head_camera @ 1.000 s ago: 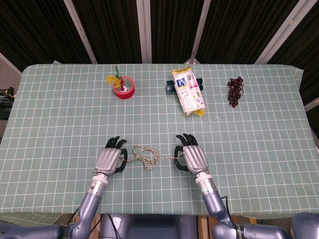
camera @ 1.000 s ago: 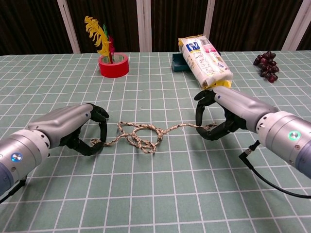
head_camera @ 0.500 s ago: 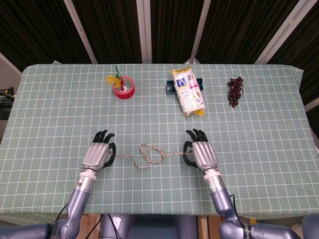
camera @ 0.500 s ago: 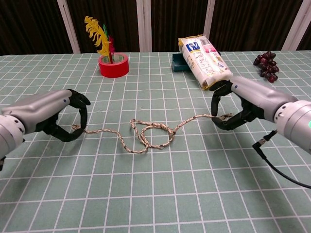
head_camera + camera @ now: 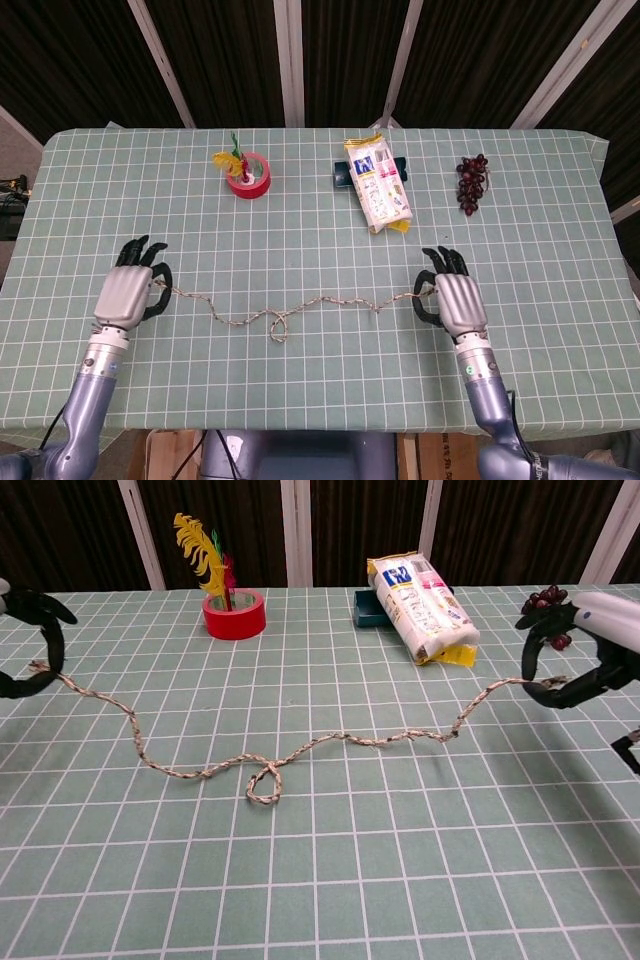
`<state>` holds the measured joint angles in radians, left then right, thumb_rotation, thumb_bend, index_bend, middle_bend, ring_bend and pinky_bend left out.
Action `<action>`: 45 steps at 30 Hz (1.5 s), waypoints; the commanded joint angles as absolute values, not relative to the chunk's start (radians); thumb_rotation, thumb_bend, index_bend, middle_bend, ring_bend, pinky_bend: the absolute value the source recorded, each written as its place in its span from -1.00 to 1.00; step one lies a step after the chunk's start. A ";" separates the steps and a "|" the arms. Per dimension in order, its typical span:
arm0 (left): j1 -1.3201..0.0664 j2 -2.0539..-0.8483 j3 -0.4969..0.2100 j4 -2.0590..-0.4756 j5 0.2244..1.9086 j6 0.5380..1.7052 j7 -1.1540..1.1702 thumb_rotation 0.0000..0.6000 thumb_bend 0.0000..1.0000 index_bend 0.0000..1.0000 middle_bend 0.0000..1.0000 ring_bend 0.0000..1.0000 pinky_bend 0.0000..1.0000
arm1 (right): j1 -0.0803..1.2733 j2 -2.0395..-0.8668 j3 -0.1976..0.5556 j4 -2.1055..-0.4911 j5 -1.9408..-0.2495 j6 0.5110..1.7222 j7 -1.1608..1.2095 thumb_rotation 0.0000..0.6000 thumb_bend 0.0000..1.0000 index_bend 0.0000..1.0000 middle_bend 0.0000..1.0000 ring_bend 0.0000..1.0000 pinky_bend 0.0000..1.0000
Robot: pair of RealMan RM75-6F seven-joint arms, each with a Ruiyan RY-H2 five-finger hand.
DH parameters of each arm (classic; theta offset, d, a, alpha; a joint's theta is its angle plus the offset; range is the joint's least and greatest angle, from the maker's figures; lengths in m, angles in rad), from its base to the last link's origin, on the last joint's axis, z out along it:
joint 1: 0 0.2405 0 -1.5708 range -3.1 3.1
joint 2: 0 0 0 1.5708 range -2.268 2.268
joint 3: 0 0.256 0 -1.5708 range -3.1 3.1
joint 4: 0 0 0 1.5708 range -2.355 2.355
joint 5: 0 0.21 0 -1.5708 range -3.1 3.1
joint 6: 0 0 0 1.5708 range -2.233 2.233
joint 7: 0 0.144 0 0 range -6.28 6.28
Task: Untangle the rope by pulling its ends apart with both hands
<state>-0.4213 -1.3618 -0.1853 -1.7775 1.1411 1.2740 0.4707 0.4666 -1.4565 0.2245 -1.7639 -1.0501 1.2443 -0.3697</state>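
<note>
Table (image 5: 560, 200): green grid cloth, fills most of frame. Rope (image 5: 330, 300) runs across lower-middle, nearly full length, wavy, w/ slack. Left hand (image 5: 125, 292) at lower left is grasping one end; right hand (image 5: 458, 303) at lower right pinches the other end, fingers curled around it. Est. mostly done: big tangle opened. Left to do: one small loop (image 5: 264, 783) sits left of center, looks like a crossing/knot, needs more pull apart.

A green cloth with a white grid covers the counter (image 5: 150, 200); dark ribbed panels (image 5: 210, 60) with pale slats stand behind.
</note>
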 commanded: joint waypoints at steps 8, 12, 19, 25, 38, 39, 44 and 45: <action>-0.351 -1.265 -0.135 -1.785 1.192 1.304 0.358 1.00 0.10 0.17 -0.69 -1.00 -1.00 | 0.411 -1.369 0.214 -1.761 -1.054 1.267 -0.296 1.00 -0.02 0.32 -0.68 -1.00 -1.00; -0.339 -1.252 -0.124 -1.763 1.204 1.308 0.333 1.00 0.10 0.17 -0.69 -1.00 -1.00 | 0.399 -1.346 0.223 -1.740 -1.045 1.270 -0.270 1.00 -0.02 0.32 -0.68 -1.00 -1.00; -0.333 -1.263 -0.114 -1.721 1.198 1.298 0.320 1.00 0.10 0.17 -0.69 -1.00 -1.00 | 0.387 -1.333 0.228 -1.691 -1.033 1.266 -0.245 1.00 -0.02 0.32 -0.67 -1.00 -1.00; -0.330 -1.268 -0.114 -1.689 1.200 1.300 0.314 1.00 0.10 0.17 -0.69 -1.00 -1.00 | 0.380 -1.329 0.245 -1.641 -1.008 1.267 -0.227 1.00 -0.02 0.32 -0.67 -1.00 -1.00; -0.327 -1.313 -0.104 -1.625 1.173 1.271 0.309 1.00 0.10 0.17 -0.69 -1.00 -1.00 | 0.368 -1.341 0.237 -1.555 -0.986 1.237 -0.201 1.00 -0.02 0.33 -0.67 -1.00 -1.00; -0.329 -1.320 -0.103 -1.618 1.172 1.267 0.313 1.00 0.10 0.17 -0.69 -1.00 -1.00 | 0.367 -1.343 0.237 -1.547 -0.985 1.234 -0.200 1.00 -0.02 0.33 -0.67 -1.00 -1.00; -0.337 -1.350 -0.097 -1.595 1.169 1.253 0.333 1.00 0.10 0.17 -0.69 -1.00 -1.00 | 0.366 -1.356 0.233 -1.515 -0.979 1.220 -0.194 1.00 -0.02 0.32 -0.67 -1.00 -1.00; -0.339 -1.358 -0.095 -1.588 1.169 1.249 0.339 1.00 0.10 0.17 -0.69 -1.00 -1.00 | 0.366 -1.359 0.231 -1.508 -0.979 1.218 -0.194 1.00 -0.01 0.32 -0.67 -1.00 -1.00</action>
<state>-0.3365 -1.3524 -0.0971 -1.5936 1.1694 1.2528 0.3339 0.3663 -1.3552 0.2332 -1.5130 -0.9802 1.2212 -0.1950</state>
